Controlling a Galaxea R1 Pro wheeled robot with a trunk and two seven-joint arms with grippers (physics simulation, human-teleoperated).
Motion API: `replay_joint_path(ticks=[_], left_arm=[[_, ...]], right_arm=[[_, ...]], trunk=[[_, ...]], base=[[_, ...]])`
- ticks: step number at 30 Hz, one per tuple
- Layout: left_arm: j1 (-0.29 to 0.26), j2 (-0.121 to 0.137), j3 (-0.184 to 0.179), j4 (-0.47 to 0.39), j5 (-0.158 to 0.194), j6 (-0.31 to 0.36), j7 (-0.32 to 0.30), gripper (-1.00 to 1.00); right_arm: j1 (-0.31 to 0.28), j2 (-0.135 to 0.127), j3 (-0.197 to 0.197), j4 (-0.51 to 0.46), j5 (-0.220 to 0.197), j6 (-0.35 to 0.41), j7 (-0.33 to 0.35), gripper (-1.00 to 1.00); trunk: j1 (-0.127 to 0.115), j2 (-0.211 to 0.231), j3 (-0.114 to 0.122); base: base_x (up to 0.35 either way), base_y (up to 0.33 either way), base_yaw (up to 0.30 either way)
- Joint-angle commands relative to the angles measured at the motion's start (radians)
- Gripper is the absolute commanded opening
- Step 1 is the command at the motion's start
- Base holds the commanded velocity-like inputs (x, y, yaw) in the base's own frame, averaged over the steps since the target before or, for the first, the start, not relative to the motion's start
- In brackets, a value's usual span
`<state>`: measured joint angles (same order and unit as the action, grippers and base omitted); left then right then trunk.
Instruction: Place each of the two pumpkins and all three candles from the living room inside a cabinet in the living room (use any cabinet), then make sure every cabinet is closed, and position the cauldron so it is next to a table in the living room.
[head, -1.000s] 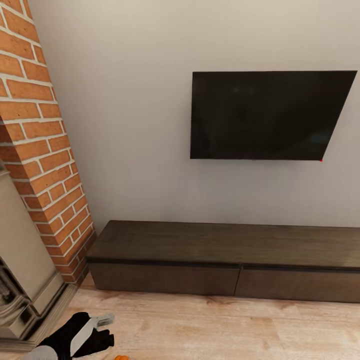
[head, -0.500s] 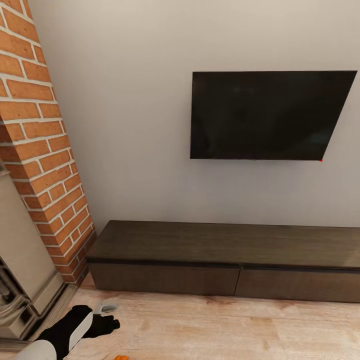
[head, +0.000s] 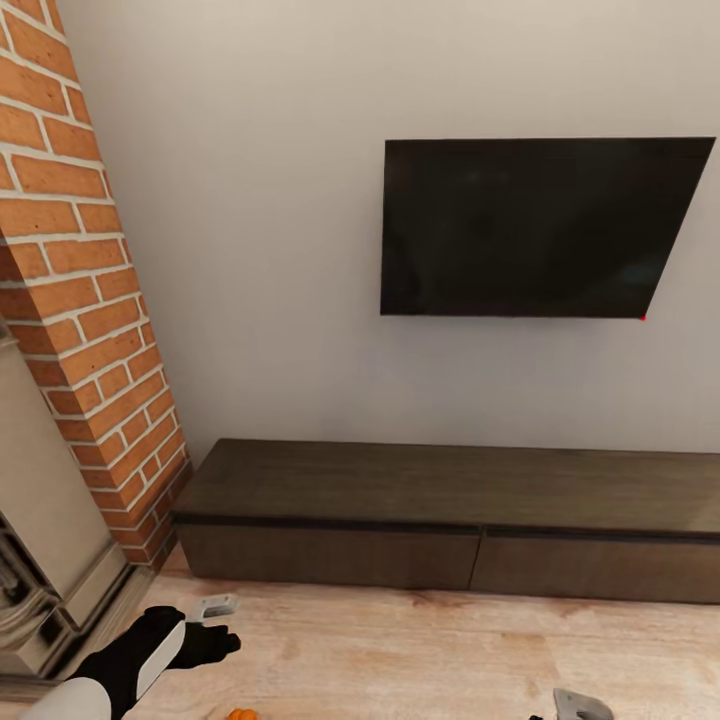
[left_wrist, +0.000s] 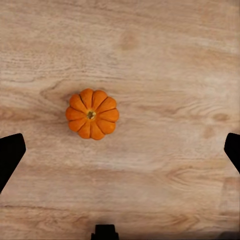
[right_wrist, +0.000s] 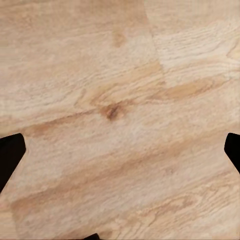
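1. Above the wooden floor (left_wrist: 165, 55), the left gripper (left_wrist: 120, 150) hangs spread wide with nothing in it, its dark fingertips (left_wrist: 10, 155) at either side of the left wrist view.
2. Below it a pumpkin (left_wrist: 92, 114) sits upright on the planks, stem up, nearer one fingertip than the other.
3. To grip well, I would centre the jaws over the stem before descending, then close across the ribbed sides.
4. Nearby, the right gripper (right_wrist: 120, 150) is equally wide and empty over bare floor.
5. Ahead, the cabinet (head: 440, 520) stands against the wall with both drawer fronts closed; one needs opening.
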<state>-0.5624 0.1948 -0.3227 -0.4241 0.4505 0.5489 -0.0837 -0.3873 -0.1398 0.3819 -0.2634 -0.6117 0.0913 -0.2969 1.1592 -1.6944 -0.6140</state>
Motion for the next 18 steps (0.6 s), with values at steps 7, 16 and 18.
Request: replay_joint_path(ticks=[7,16,18], left_arm=[[0.000,-0.002,-0.004,0.002,-0.018,0.003,0.003,1.00],[0.000,0.010,-0.004,0.001,-0.023,0.003,0.004,1.00],[0.000,0.011,-0.004,0.003,-0.023,0.003,0.004,1.00]], right_arm=[[-0.010,0.004,0.006,-0.284,0.046,0.226,-0.104,1.00],[-0.013,0.005,-0.085,-0.530,0.049,0.642,-0.209,1.00],[-0.013,0.016,-0.121,-0.582,0.047,0.695,-0.249,1.00]], trunk=[[0.027,-0.050,-0.023],[0.061,-0.113,-0.051],[0.069,-0.127,-0.058]], base=[[0.000,0.000,0.000],[0.000,0.000,0.000],[0.000,0.000,0.000]])
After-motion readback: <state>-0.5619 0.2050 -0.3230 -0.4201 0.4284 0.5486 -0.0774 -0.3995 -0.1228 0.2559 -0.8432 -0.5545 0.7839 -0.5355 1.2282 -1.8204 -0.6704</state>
